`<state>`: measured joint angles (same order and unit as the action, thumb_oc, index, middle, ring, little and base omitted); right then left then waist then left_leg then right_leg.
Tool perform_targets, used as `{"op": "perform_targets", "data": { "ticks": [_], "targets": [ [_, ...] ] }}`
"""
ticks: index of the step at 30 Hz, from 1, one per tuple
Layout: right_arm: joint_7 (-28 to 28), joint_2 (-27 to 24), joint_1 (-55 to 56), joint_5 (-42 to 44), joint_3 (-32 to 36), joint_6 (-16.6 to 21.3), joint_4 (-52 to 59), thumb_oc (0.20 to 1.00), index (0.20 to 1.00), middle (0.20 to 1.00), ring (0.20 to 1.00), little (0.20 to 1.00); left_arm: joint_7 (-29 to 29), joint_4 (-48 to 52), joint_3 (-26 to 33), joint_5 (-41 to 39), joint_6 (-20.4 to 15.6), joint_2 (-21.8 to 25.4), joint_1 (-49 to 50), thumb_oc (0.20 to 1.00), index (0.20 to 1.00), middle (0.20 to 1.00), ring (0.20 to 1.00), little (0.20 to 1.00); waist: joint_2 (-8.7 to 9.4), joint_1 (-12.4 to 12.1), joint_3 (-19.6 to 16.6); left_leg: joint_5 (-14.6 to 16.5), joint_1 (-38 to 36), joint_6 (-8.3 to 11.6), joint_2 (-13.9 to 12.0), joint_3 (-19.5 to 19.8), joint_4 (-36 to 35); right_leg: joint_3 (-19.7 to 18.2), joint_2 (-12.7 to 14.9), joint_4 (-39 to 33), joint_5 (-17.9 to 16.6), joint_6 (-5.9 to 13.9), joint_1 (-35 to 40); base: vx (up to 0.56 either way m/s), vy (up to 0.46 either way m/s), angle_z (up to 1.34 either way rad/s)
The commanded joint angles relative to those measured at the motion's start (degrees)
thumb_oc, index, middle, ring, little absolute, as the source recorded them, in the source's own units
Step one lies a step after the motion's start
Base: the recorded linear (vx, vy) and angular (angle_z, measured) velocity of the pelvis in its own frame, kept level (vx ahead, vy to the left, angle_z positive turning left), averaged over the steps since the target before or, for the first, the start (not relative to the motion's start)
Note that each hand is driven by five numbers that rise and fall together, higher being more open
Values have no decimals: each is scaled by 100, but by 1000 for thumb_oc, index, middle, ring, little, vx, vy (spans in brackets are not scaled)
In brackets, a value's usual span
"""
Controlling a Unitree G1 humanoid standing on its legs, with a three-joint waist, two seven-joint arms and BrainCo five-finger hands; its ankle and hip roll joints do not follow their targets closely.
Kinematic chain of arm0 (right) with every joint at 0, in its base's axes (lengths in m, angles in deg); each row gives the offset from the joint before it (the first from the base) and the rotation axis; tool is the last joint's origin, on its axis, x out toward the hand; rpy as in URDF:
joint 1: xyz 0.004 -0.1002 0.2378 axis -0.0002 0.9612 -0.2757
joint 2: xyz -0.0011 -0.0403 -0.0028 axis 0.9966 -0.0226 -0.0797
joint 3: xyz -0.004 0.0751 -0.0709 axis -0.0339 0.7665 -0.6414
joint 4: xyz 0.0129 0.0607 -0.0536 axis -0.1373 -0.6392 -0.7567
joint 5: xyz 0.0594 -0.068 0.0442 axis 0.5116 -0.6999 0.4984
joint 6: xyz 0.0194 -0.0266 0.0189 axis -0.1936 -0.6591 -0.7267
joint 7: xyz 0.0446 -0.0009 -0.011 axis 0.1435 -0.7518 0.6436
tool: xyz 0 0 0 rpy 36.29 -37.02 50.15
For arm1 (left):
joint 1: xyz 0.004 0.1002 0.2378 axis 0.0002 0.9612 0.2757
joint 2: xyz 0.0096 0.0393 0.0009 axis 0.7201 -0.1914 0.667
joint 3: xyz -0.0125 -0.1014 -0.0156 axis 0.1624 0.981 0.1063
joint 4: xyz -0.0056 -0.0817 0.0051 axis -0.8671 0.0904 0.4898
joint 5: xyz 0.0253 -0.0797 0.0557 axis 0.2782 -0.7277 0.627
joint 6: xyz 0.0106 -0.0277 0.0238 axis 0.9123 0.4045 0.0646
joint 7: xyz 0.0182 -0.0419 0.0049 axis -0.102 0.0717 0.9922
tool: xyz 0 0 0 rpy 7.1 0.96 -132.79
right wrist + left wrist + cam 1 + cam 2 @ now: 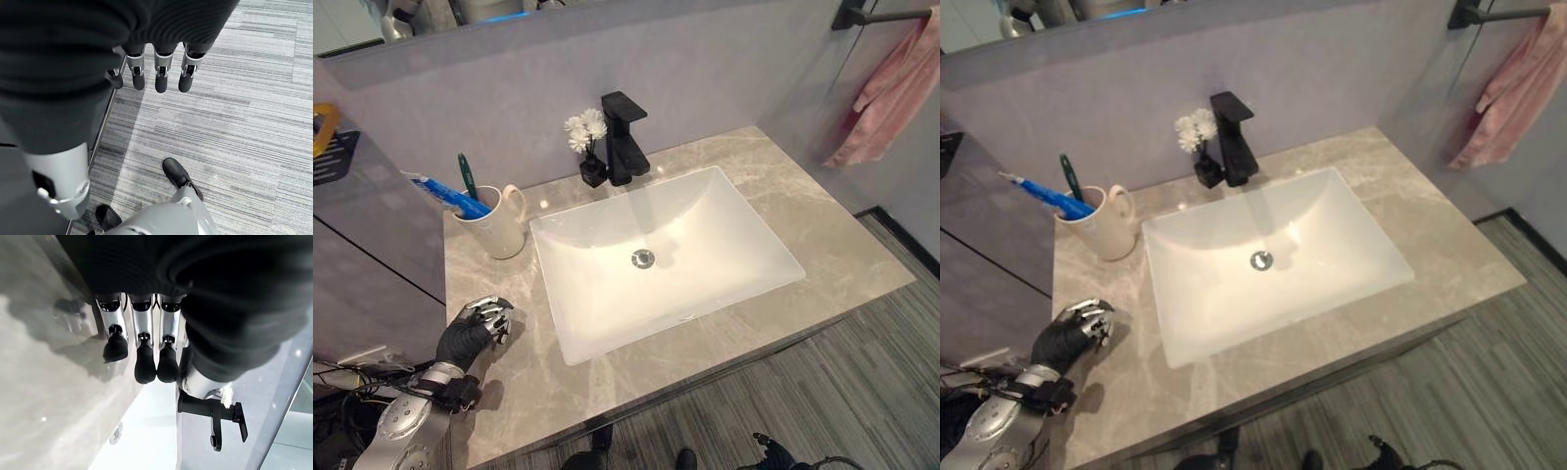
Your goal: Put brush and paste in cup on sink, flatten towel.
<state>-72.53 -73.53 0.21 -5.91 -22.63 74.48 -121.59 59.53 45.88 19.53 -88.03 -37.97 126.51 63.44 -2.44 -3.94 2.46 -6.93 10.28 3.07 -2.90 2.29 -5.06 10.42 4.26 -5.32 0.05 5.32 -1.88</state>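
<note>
A cream cup (501,227) stands on the counter left of the sink (607,328). A green toothbrush (467,176) and a blue toothpaste tube (443,194) stick out of it. A pink towel (891,88) hangs bunched from a black bar (867,16) on the wall at the far right. My left hand (476,326) rests at the counter's front left corner, below the cup, fingers (145,364) relaxed and empty. My right hand (161,78) hangs low over the floor in front of the counter, fingers relaxed, holding nothing.
A black faucet (625,137) and white flowers in a small black vase (589,147) stand behind the white basin. The marble counter (822,245) runs bare to the right. A dark shelf (331,155) is on the left wall. Grey striped floor (862,392) lies below.
</note>
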Motion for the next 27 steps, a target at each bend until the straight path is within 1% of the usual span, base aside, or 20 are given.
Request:
{"op": "perform_targets", "data": {
  "ticks": [1,8,13,14,17,18,20,27],
  "targets": [
    [-39,-194,-154,219,-26,-10,232,1000,1000,1000,1000,1000,187,-102,142,216,-152,-115,-157,200,200,200,200,200,129,53,1,178,110,-17,-161,267,6,-23,152,32,-125,273,-437,25,8,-4],
    [54,-264,-49,236,91,-48,293,1000,1000,1000,1000,1000,283,-400,362,560,-110,-170,-319,200,200,200,200,200,201,117,-41,228,107,-19,-169,260,6,-56,147,32,-95,283,-449,31,10,-1],
    [154,-272,39,221,73,-90,407,1000,1000,1000,1000,1000,387,-696,635,767,-115,46,-542,200,200,200,200,200,336,134,-52,240,173,-14,-191,285,6,-77,137,32,-115,297,-526,0,0,0],
    [155,-270,38,221,73,-91,408,1000,1000,1000,1000,1000,387,-698,635,767,-116,48,-545,200,200,200,200,200,338,134,-53,239,175,-14,-190,285,6,-77,138,32,-115,298,-528,0,0,0],
    [183,-253,23,243,30,-110,411,1000,1000,1000,1000,1000,499,-876,716,926,-123,201,-720,200,200,200,200,200,422,137,-25,236,238,-20,-194,297,6,-74,139,32,-143,308,-590,0,0,0],
    [194,-241,15,265,13,-111,429,1000,1000,1000,1000,1000,545,-936,784,941,-137,303,-835,200,200,200,200,200,481,137,-4,225,295,-21,-200,313,6,-72,131,32,-156,312,-641,0,0,0],
    [199,-241,7,269,3,-113,463,1000,1000,1000,1000,1000,556,-966,790,956,-138,342,-872,200,200,200,200,200,504,141,8,222,310,-21,-205,319,6,-73,128,32,-163,311,-660,0,0,0],
    [228,-187,-77,362,-99,-123,651,1000,1000,1000,1000,1000,692,-1195,756,1078,-162,618,-1306,200,200,200,200,200,700,189,150,181,528,-25,-227,385,6,-100,122,32,-243,322,-878,0,0,0]
  ]
}}
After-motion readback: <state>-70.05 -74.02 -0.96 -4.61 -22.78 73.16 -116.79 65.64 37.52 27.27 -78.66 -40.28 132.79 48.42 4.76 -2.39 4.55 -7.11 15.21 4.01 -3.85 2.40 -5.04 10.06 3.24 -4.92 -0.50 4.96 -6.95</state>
